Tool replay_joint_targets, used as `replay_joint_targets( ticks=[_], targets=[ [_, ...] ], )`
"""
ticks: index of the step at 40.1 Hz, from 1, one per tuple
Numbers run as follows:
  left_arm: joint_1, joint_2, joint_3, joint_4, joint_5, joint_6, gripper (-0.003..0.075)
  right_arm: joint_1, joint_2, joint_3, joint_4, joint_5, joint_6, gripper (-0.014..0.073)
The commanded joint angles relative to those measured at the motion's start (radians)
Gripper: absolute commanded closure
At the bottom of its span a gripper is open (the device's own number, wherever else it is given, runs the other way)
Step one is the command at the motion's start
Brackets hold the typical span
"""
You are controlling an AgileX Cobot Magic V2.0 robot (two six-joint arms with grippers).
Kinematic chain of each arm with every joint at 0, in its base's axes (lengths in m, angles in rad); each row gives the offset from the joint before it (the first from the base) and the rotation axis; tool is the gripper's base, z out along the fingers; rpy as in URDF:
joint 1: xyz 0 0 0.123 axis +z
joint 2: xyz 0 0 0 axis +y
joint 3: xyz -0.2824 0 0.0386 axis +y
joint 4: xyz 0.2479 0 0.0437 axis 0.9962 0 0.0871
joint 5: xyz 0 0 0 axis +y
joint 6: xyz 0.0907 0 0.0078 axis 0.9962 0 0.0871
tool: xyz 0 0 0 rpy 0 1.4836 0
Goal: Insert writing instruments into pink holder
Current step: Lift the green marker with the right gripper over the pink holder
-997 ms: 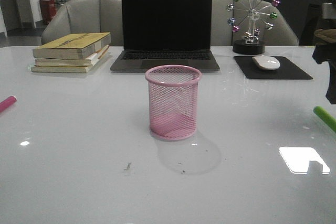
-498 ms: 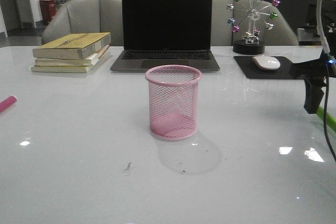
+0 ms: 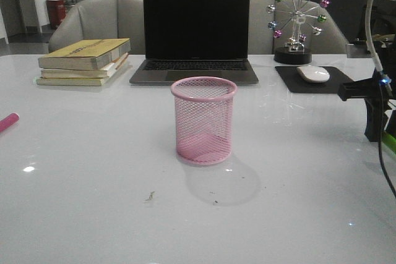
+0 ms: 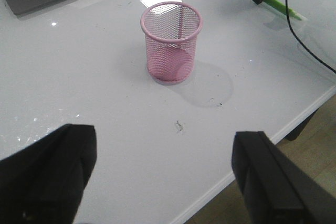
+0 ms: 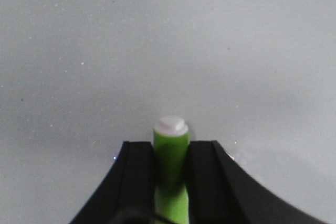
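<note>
Glossy white tabletop [image 3: 93, 214] fills the foreground, with an open laptop [image 3: 195, 32] at its far edge, a stack of books [image 3: 85, 61] toward the far left corner, and a white mouse [image 3: 313, 73] on a dark pad beside a small ferris-wheel ornament [image 3: 297, 21] toward the far right.

Near the middle of the tabletop stands the pink mesh pen cup [image 3: 204, 120], upright and empty, its mouth clear for a drop from above.

At the right edge, the right gripper [image 5: 171, 161] is down over the lime green marker [image 5: 170, 150], which lies flat on the surface. In the right wrist view its two black fingers [image 5: 137, 174] sit hard against either side of the green barrel with the white end poking out beyond them; they look closed on it or nearly so, gripping across the width, presumably so the marker can be lifted and swung upright over the cup. Whether it is off the surface I cannot tell.

The left gripper [image 4: 157, 177] hangs above the near edge with its fingers spread wide and nothing between them. The magenta marker [image 3: 8, 121] lies at the left edge, well apart from the cup, untouched.
</note>
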Motion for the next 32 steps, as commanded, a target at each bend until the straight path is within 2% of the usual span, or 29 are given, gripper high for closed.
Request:
replay_joint_targets(
  ticks=[1, 4, 7, 13, 17, 24, 27, 32],
  targets=[
    [-0.008, 0.001, -0.03, -0.012, -0.079, 0.001, 0.0138, -0.004, -0.094, -0.028, -0.004, -0.016, -0.011, 0.0445],
    [-0.008, 0.001, -0.03, -0.012, -0.079, 0.001, 0.0138, 0.006, -0.145, -0.012, 0.0, -0.042, -0.011, 0.0445],
    [-0.008, 0.001, -0.03, -0.01, -0.077, 0.001, 0.0138, 0.03, -0.224, 0.038, 0.0, -0.128, -0.011, 0.0445],
    [-0.008, 0.001, -0.03, -0.01, -0.077, 0.001, 0.0138, 0.129, -0.441, 0.219, 0.006, -0.48, -0.011, 0.0445],
    [-0.008, 0.001, -0.03, -0.01, -0.077, 0.001, 0.0138, 0.215, -0.571, 0.351, 0.006, -0.807, -0.011, 0.0445],
    [-0.008, 0.001, -0.03, -0.01, -0.077, 0.001, 0.0138, 0.361, -0.682, 0.515, 0.004, -1.238, -0.01, 0.0445],
    [-0.008, 0.001, -0.03, -0.01, -0.077, 0.001, 0.0138, 0.417, -0.677, 0.551, -0.009, -1.372, -0.009, 0.0445],
    [-0.008, 0.001, -0.03, -0.01, -0.077, 0.001, 0.0138, 0.508, -0.632, 0.57, -0.05, -1.489, -0.009, 0.0445]
  ],
)
